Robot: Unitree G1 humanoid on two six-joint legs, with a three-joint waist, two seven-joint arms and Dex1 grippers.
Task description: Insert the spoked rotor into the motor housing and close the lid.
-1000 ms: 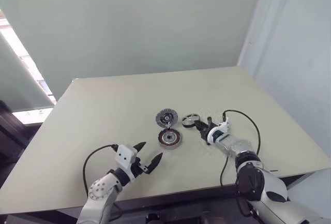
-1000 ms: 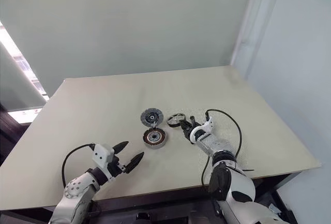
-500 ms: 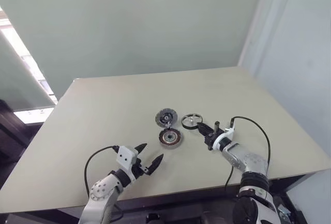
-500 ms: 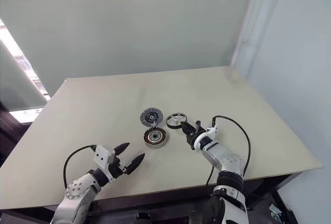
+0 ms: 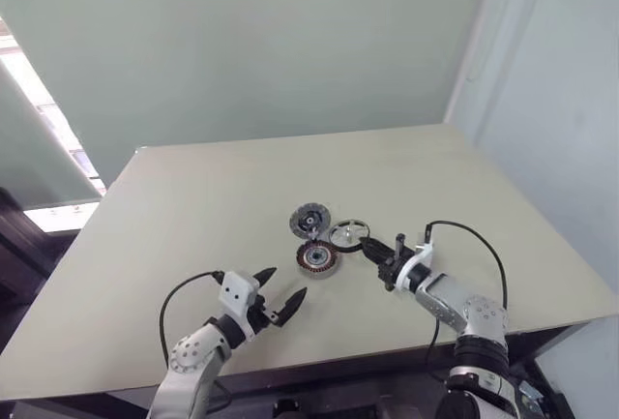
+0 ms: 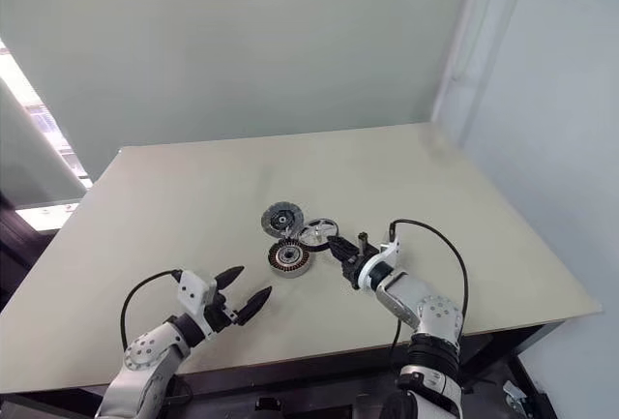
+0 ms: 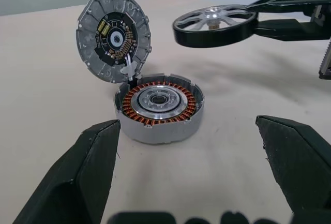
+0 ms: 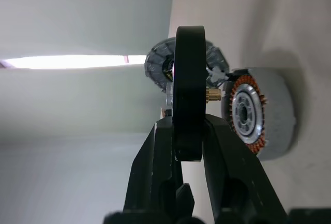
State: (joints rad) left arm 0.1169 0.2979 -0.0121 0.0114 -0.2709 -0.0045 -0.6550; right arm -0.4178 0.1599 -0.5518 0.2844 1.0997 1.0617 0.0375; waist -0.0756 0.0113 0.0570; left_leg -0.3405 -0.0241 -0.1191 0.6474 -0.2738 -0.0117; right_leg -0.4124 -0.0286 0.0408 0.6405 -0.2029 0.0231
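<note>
So the right gripper (image 7: 256,17) has its two black fingers pinched on the dark rim of the shiny silver spoked rotor (image 7: 214,21), holding it flat in the air, up above the beige table (image 5: 193,206) and just off to the side of the round grey motor housing with copper windings (image 7: 159,106). The dull grey ribbed lid (image 7: 114,36) stands hinged open at the housing's back edge. Left gripper (image 5: 274,295) hangs wide open, empty, near the housing. I'd say it's partway: rotor picked up, but lining up, dropping in and closing the lid are all left.

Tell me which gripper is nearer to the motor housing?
Right. The right gripper, holding the spoked rotor, is just beside the motor housing; the open left gripper waits farther off, nearer the robot.
</note>
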